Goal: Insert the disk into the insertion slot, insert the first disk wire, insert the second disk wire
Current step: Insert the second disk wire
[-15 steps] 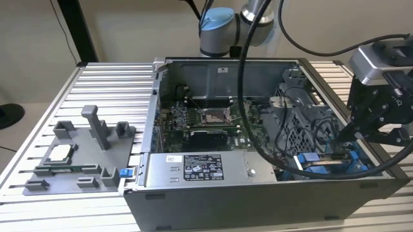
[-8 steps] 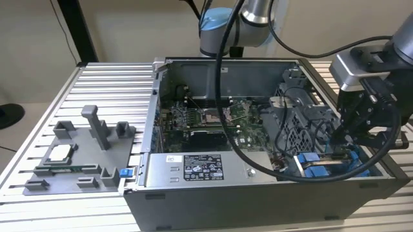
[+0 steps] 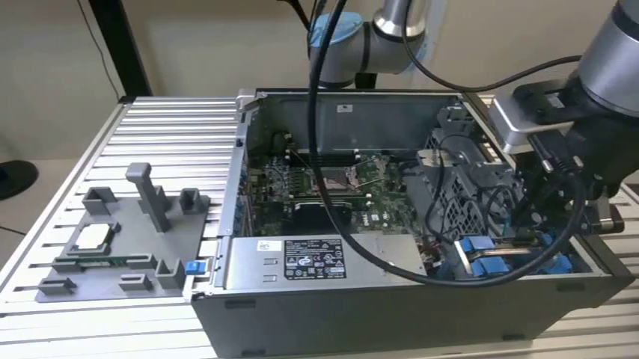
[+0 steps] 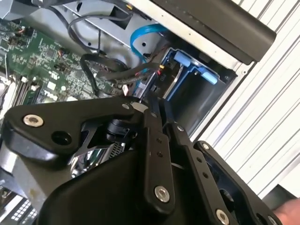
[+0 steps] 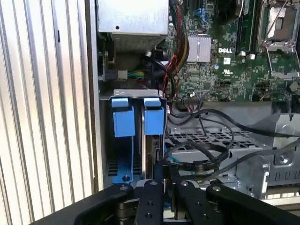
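The disk (image 5: pixel 150 149) stands on edge in the insertion slot at the case's corner, its blue carrier tab (image 5: pixel 153 119) next to a second blue tab (image 5: pixel 123 119). In the exterior view the blue carrier (image 3: pixel 479 247) shows at the case's front right. My gripper (image 5: pixel 161 169) hangs right over the disk's edge, fingers pressed close together. A black disk wire (image 5: pixel 202 166) loops in to the fingertips and seems pinched there. In the second wrist view the gripper (image 4: pixel 152 99) points at the blue carrier (image 4: pixel 192 70) and a bundle of wires (image 4: pixel 117 75).
The open computer case holds a motherboard (image 3: pixel 330 183), a grey labelled power-supply box (image 3: pixel 310 262) and a grey drive cage (image 3: pixel 469 194). A light blue cable (image 4: pixel 136 37) curls near the slot. A grey fixture tray (image 3: pixel 110 247) lies on the slatted table (image 3: pixel 170 120) at the exterior view's left.
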You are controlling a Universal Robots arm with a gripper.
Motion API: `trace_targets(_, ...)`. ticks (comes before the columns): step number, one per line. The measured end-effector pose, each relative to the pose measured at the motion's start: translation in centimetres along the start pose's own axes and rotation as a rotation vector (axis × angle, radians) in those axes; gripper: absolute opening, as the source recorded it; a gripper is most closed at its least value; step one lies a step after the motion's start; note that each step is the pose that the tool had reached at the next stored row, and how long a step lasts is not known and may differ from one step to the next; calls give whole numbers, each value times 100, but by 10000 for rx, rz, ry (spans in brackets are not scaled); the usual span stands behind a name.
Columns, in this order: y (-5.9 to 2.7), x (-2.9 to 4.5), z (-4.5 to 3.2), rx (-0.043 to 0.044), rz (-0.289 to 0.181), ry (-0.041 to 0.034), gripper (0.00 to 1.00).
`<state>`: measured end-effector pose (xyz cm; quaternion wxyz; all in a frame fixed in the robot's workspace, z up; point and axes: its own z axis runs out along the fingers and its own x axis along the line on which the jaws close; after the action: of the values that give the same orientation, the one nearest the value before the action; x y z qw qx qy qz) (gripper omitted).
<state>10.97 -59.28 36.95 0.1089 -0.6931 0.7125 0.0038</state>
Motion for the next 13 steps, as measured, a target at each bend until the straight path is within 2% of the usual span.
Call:
trace_targets(3, 72, 5, 10, 325, -51, -9, 0)
trace_targets(4, 88, 8, 23, 385, -60, -12, 0)
trace_targets(5, 92, 9, 39, 408, -65, -13, 0)
trace_targets(7, 97, 11, 73, 408, -66, -13, 0)
trace_targets(10, 98, 12, 81, 408, -66, -11, 0)
trace_targets(13, 89, 21, 136, 408, -64, -15, 0)
